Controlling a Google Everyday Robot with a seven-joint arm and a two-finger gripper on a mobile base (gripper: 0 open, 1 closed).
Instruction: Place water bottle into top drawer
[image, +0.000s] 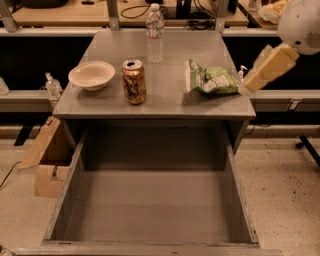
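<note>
The water bottle, clear and ribbed with a white cap, stands upright at the back middle of the grey table. The top drawer is pulled fully open below the table's front edge, and its flat grey bottom is bare. My gripper is at the end of a cream-coloured arm link that reaches in from the upper right. It hangs by the table's right edge next to the green bag, well to the right of the bottle and nearer the front, and it holds nothing that I can see.
A gold can stands at the table's front, with a pale bowl to its left and a green snack bag to its right. A small pump bottle stands on the left ledge. Cardboard pieces lean left of the drawer.
</note>
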